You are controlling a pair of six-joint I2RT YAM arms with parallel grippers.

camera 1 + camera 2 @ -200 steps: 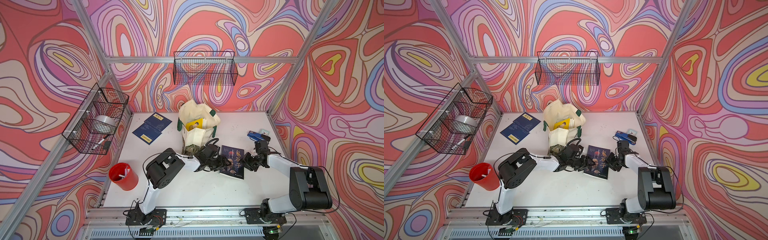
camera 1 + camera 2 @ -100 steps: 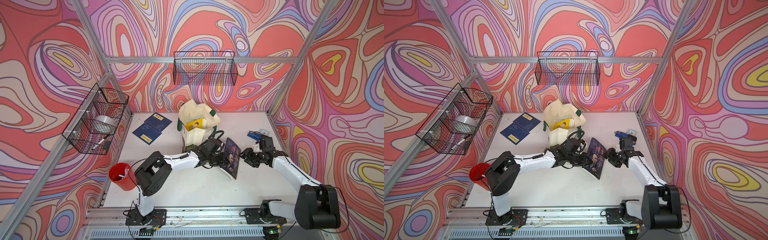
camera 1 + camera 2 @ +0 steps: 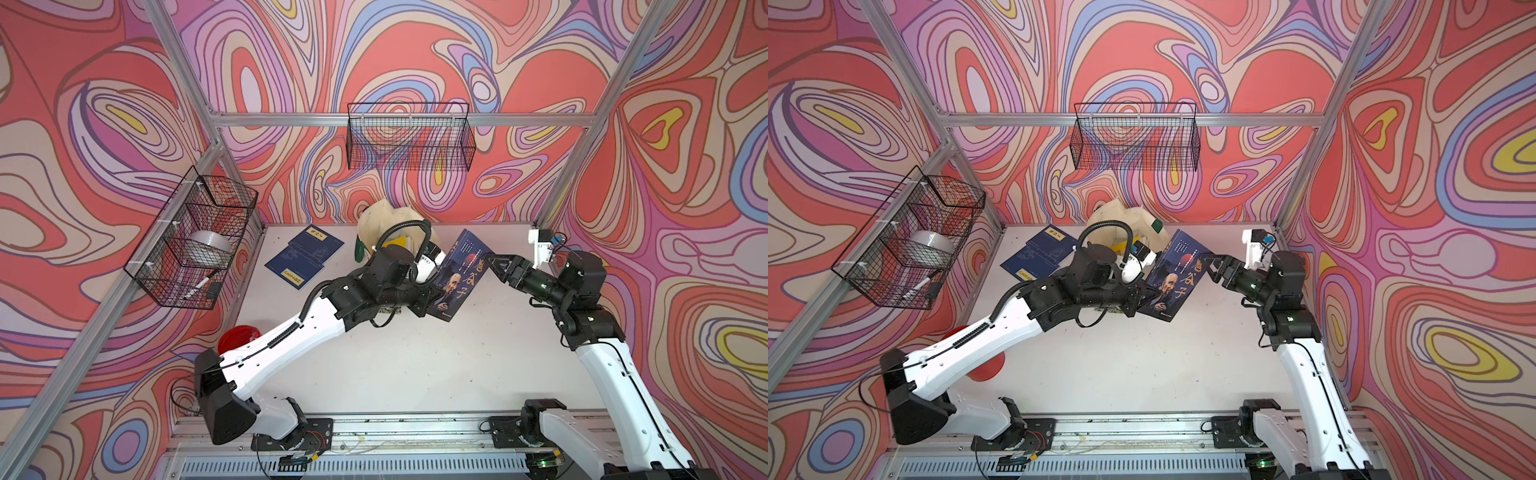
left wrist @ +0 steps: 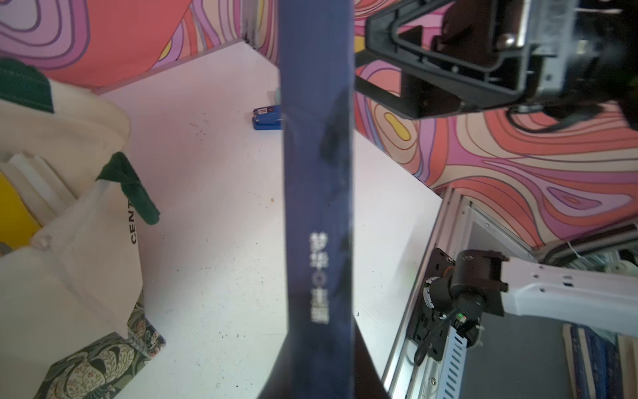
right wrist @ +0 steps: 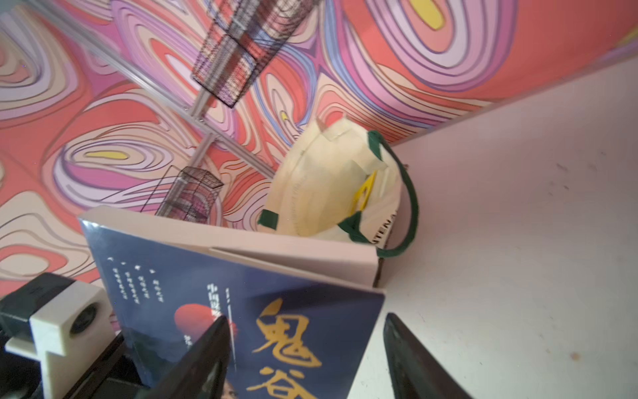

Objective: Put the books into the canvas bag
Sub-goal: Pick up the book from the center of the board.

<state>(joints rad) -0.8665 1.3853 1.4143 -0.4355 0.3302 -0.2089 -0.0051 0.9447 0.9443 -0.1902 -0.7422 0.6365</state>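
My left claw (image 3: 430, 297) is shut tight on the low corner of the dark book (image 3: 459, 274), the one with a man's face and gold letters. It holds the book up off the surface (image 3: 415, 365), tipped on a slant. The left wrist view shows the book edge-on, right in front of the camera. My right claw (image 3: 491, 262) is open wide and holds nothing. It sits at the book's other edge, and in the right wrist view one of its fingers (image 5: 207, 359) stands in front of the cover while the other is out past the book's corner. I cannot tell if it touches the book. The bag (image 3: 386, 220) stands just beside the book, by the back wall, with a yellow book (image 4: 13, 207) inside it. Two navy books (image 3: 305, 257) lie flat on the surface on the far side of the bag, one partly on the other.
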